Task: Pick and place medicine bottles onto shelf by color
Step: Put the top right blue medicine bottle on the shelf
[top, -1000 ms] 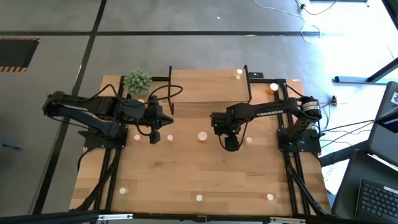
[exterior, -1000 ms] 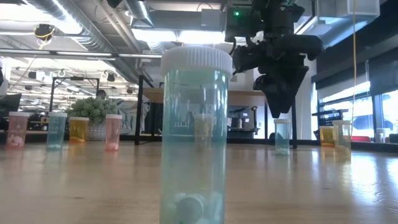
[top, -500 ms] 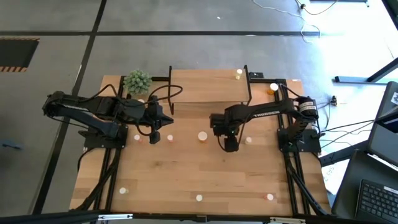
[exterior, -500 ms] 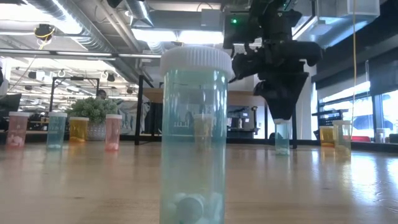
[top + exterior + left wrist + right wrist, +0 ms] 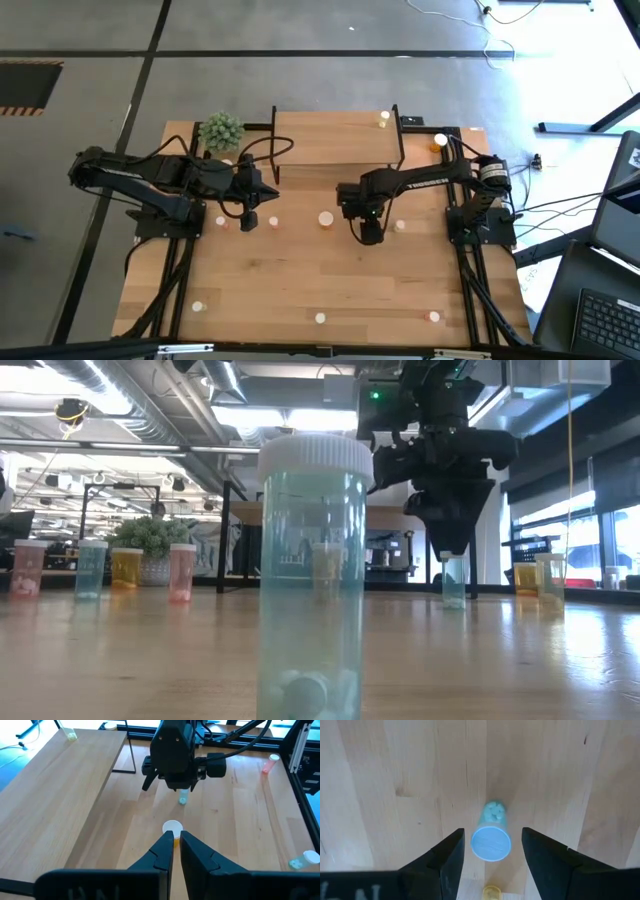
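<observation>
From above, the right end effector (image 5: 369, 234) hangs mid-surface beside a white-capped bottle (image 5: 326, 218); the shelf (image 5: 335, 137) lies behind.

At surface level, it hovers just over a pale blue-green bottle (image 5: 453, 580).

Left end effector (image 5: 175, 840) is pinched narrow, idle.

Right wrist: fingers (image 5: 449, 854) wide, straddling the bottle's cap (image 5: 491, 843). An off-centre descent could tip it.

"TROSSEN" lettering on right arm (image 5: 420, 181), otherwise no readable text

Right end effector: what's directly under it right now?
Under the right end effector, a pale blue-green bottle stands upright between its open fingers, pills visible inside. Its base on the table is hidden.
</observation>
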Robot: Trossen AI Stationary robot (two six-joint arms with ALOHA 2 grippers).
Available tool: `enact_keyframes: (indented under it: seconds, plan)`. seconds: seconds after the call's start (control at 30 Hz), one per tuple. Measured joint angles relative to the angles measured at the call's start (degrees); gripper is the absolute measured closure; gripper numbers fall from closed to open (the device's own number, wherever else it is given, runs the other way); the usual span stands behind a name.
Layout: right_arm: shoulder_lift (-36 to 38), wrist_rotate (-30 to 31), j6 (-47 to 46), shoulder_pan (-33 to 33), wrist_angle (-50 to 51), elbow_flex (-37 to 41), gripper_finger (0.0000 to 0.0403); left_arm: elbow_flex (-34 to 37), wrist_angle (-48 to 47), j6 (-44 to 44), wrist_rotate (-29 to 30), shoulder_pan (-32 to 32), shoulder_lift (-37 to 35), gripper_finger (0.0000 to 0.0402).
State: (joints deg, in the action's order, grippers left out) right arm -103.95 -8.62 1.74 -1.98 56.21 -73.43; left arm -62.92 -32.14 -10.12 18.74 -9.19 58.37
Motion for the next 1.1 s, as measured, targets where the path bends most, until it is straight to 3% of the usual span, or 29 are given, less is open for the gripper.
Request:
enact_keyframes:
  seconds: [0.43, 0.73, 1.1]
  plan:
    - [-2.36, -0.01, -0.16, 0.0, 0.13, 0.0, 0.0209, 0.0, 0.0, -0.01, 0.0, 0.0, 0.0, 0.0374]
    - [-2.36, -0.03, -1.17, 0.0, 0.2, 0.0, 0.029, 0.0, 0.0, 0.01, 0.0, -0.02, 0.0, 0.0374]
    - [-2.36, -0.53, -1.47, 0.02, 0.94, -0.02, 0.0282, 0.0, 0.0, -0.01, 0.0, -0.02, 0.0, 0.0374]
